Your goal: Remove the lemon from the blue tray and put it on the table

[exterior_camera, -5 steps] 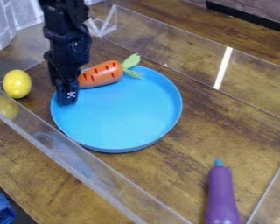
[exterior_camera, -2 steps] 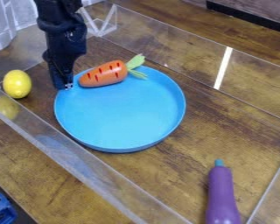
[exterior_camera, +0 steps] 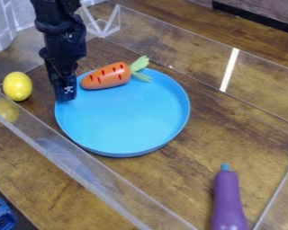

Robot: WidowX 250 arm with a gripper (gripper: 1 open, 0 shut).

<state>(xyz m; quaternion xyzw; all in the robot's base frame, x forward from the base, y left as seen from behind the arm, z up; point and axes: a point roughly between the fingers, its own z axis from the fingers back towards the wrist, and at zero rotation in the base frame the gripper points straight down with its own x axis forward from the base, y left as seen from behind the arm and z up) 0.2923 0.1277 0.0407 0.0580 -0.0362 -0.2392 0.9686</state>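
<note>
- Far left, the small, smooth, bright yellow oval toy lemon (exterior_camera: 17, 85) sits on the dark brown, glossy wood-grain plank table (exterior_camera: 248, 126), outside the tray, close to the clear acrylic wall (exterior_camera: 62, 162) that runs along the near edge; a faint yellow reflection shows just below it on that wall.
- A little to the right, the black robot arm comes down from the top edge, and its hand (exterior_camera: 66, 90) points down at the left rim of the tray, between the lemon and the carrot.
- The hand's tips are dark and small against the rim, so I cannot tell whether its jaws stand apart or together; nothing is seen between them, and the lemon lies apart from it.
- Next, the orange toy carrot with a green leafy top (exterior_camera: 109, 75) lies on its side across the tray's upper left edge, leaves aimed to the right, just beside the hand.
- In the middle, the large, round, shallow sky-blue plastic tray with a raised rim (exterior_camera: 171, 126) takes up the middle of the table, its floor bare apart from the carrot at the edge.
- Right of the tray, a bright streak of light reflects off the far clear wall.
- Bottom right, a purple toy eggplant with a teal stem (exterior_camera: 229, 202) lies well apart from the tray.
</note>
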